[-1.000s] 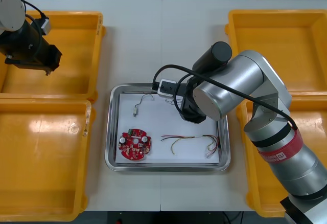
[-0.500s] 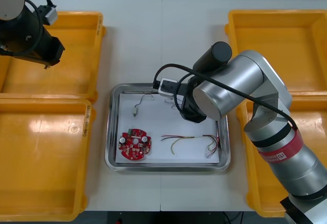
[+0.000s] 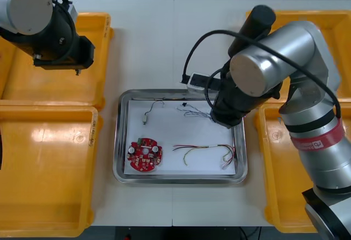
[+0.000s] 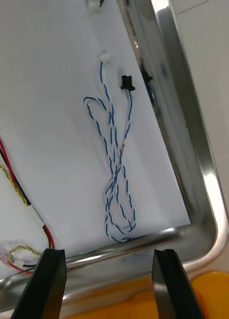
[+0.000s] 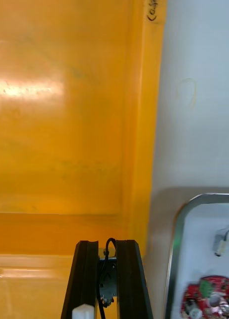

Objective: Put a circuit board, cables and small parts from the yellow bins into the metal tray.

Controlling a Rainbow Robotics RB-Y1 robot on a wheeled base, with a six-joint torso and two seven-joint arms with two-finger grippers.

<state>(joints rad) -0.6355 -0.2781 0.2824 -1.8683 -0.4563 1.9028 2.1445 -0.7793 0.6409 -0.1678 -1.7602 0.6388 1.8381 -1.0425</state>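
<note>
Where the front view gives the arms' positions over the counter (image 3: 148, 43), the wrist views give claw state. The left claw (image 5: 107, 249) is closed on a black cable (image 5: 111, 242), just inside the tray-side wall of a left yellow bin (image 5: 64, 124). The right claw (image 4: 108, 254) stands wide open and empty above a corner rim of the metal tray (image 4: 194, 149). The twisted blue and white cable (image 4: 116, 172) lies loose on the tray's white inside, near that rim. A circuit board (image 3: 144, 154) and a red and yellow cable (image 3: 203, 151) occupy the tray's near half, with bare white between them.

Light table (image 3: 148, 43), bearing a metal tray (image 3: 178, 179); two yellow bins (image 3: 44, 174) left of the tray, two right of it.
</note>
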